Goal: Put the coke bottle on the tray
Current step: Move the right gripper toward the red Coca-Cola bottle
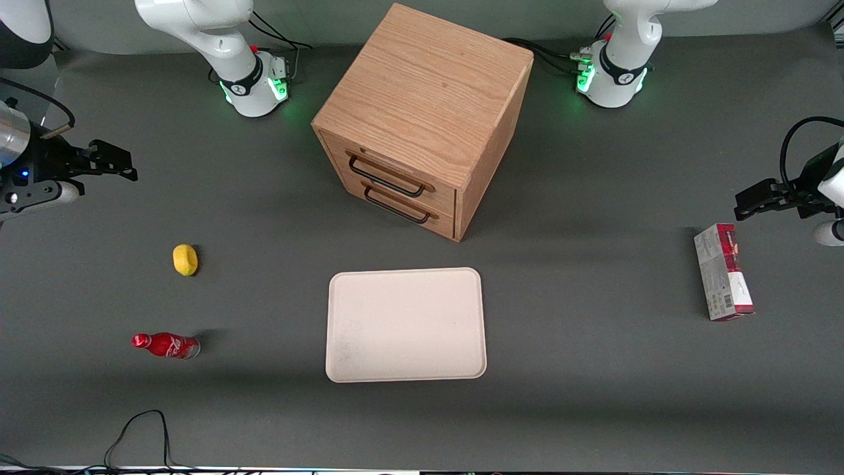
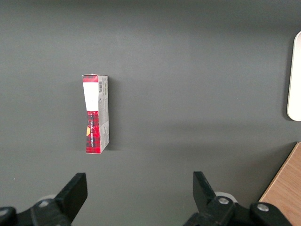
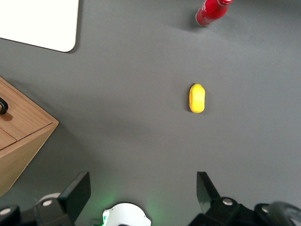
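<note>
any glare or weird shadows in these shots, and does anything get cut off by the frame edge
Front view: even light, soft shadows beside the coke bottle and the drawer cabinet; green base lights glow; the open gripper hangs above the table farther from the camera than the lemon. Right wrist view: the bottle and the tray are cropped by the frame edge, no glare.

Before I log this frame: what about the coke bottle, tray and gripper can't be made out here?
- Coke bottle: cap end cut off by the right wrist view's edge.
- Tray: only one corner shows in the right wrist view.
- Gripper: open, high above the table; arm cut off by the front view's edge.
</note>
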`<state>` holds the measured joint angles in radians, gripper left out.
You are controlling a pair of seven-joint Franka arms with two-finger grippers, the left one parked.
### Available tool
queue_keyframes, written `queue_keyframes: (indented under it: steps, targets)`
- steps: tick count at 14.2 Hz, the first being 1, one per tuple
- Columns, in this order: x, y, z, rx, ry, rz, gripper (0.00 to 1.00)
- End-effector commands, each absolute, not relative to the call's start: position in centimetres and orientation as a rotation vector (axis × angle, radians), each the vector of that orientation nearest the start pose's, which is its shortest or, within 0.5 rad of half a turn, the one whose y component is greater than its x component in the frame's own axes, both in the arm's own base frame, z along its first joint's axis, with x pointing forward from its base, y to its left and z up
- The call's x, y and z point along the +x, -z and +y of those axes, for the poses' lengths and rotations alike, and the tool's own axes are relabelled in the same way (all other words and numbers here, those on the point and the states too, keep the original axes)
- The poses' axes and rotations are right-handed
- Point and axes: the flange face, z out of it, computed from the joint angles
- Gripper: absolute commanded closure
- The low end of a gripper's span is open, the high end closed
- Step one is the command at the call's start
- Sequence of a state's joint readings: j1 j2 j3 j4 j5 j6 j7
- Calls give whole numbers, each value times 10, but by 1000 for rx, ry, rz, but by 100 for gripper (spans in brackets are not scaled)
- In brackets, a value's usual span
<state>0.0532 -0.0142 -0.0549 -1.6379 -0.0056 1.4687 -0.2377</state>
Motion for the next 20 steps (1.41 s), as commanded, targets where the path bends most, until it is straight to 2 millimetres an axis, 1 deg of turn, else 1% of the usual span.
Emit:
queue_keyframes:
  steps: [1,4,5,13,16,17,18,20]
  targets:
    - [530,-598,-1,-3111,-248,-373,0]
    - [531,-599,-6,-3107,-245,-384,0]
    - [530,-600,-4,-3110,-243,-392,0]
    - [532,-599,-8,-3112,-253,-351,0]
    - [545,-603,-14,-3115,-230,-330,0]
    - [551,-606,-22,-3116,-233,-310,0]
    - [558,-609,-25,-3120,-241,-307,0]
    - [583,-606,-28,-3118,-273,-306,0]
